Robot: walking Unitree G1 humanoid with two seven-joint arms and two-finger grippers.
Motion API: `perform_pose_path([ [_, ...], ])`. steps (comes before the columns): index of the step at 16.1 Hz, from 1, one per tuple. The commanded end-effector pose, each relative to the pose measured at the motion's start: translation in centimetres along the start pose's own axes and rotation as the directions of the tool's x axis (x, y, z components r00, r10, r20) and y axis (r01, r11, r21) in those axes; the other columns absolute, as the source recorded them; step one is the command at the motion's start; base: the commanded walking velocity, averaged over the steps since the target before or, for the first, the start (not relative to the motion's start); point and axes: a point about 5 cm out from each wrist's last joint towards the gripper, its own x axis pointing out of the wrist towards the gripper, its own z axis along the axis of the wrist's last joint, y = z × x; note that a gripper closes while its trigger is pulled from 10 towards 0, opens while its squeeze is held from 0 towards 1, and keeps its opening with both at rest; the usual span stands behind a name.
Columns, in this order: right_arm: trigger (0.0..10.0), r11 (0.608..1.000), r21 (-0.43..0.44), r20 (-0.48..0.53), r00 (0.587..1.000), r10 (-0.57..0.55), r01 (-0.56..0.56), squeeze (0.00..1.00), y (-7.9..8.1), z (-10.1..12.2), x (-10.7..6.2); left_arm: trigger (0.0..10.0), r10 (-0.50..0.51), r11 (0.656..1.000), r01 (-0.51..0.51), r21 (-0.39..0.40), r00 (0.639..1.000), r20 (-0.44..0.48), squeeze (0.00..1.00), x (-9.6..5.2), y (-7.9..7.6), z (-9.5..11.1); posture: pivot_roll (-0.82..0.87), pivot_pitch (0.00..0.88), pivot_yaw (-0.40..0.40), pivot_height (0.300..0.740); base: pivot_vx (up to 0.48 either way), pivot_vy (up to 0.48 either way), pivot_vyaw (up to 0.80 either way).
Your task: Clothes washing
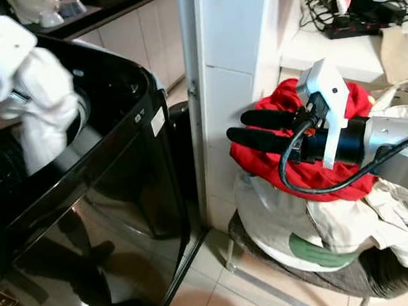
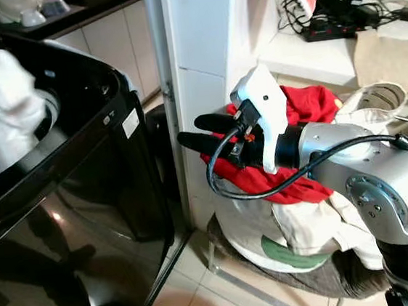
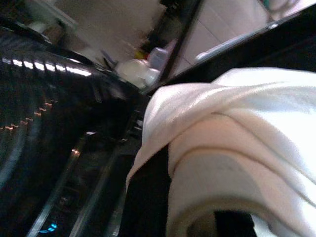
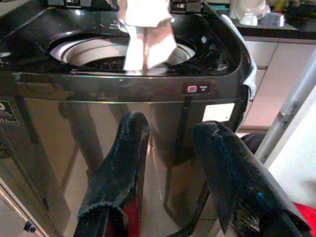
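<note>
A white garment [image 1: 43, 111] hangs over the open top of the black washing machine [image 1: 128, 161]. My left gripper [image 1: 18, 85] is shut on it, its fingers wrapped in the cloth [image 3: 237, 128]. In the right wrist view the garment [image 4: 145, 34] dangles into the drum [image 4: 89, 52]. My right gripper [image 1: 236, 127] stands open and empty to the right of the machine, its fingers [image 4: 123, 163] pointing at the machine's front. Just behind it a red garment [image 1: 268, 106] lies on top of a pile of clothes.
Cream and white clothes [image 1: 357, 224] are heaped on a low grey chair [image 1: 334, 278] at the right. A white pillar [image 1: 229, 48] stands between machine and pile. A shelf with a power strip and cables [image 1: 351, 24] sits behind. Tiled floor [image 1: 219, 297] lies below.
</note>
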Motion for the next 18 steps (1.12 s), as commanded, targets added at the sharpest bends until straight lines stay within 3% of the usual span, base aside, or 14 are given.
perform_pose_path([
  [1,10.0,1.000,-0.018,-0.017,1.000,0.012,-0.012,0.00,0.2,0.0,-0.1,0.0,-0.043,0.999,0.043,0.007,0.998,-0.035,0.00,0.1,0.0,0.2,-0.07,0.000,0.040,0.740,0.000,0.000,0.00],
  [2,10.0,1.000,-0.024,-0.031,0.999,0.015,-0.016,0.00,0.3,-0.2,0.0,0.0,-0.150,0.988,0.152,0.012,0.983,-0.103,0.00,0.3,-1.3,-0.6,-0.07,0.000,0.040,0.740,0.000,0.000,0.00],
  [3,10.0,0.999,-0.027,-0.049,0.998,0.028,-0.029,0.00,0.6,-0.4,0.0,0.2,-0.279,0.954,0.296,0.052,0.936,-0.214,0.00,0.4,-3.1,-2.0,-0.08,0.000,0.043,0.740,0.000,0.000,0.00],
  [4,10.0,0.999,-0.025,-0.053,0.998,0.038,-0.039,0.00,0.7,-0.5,0.0,10.0,-0.286,0.954,0.299,0.030,0.934,-0.214,0.00,0.5,-3.7,-2.2,-0.08,0.000,0.046,0.740,0.000,0.000,0.00],
  [5,10.0,0.999,-0.023,-0.055,0.998,0.042,-0.043,0.00,0.8,-0.5,-0.1,10.0,-0.308,0.951,0.307,-0.036,0.932,-0.189,0.00,0.6,-4.1,-2.0,-0.08,0.000,0.046,0.740,0.000,0.000,0.00],
  [6,10.0,0.999,-0.023,-0.056,0.997,0.043,-0.044,0.00,0.8,-0.6,-0.1,10.0,-0.333,0.943,0.324,-0.078,0.927,-0.171,1.00,0.6,-4.3,-1.9,-0.08,0.000,0.046,0.740,0.000,0.000,0.00],
  [8,10.0,0.999,-0.022,-0.059,0.997,0.043,-0.044,0.00,0.8,-0.6,-0.2,10.0,-0.369,0.926,0.352,-0.135,0.920,-0.130,1.00,0.7,-4.7,-1.3,-0.08,0.000,0.046,0.740,0.000,0.000,0.00],
  [18,10.0,0.999,-0.025,-0.062,0.997,0.043,-0.045,0.00,0.6,-0.6,-0.1,10.0,-0.420,0.906,0.403,-0.125,0.891,-0.173,1.00,0.0,-3.4,-2.3,-0.07,0.000,0.036,0.740,0.000,0.000,0.00],
])
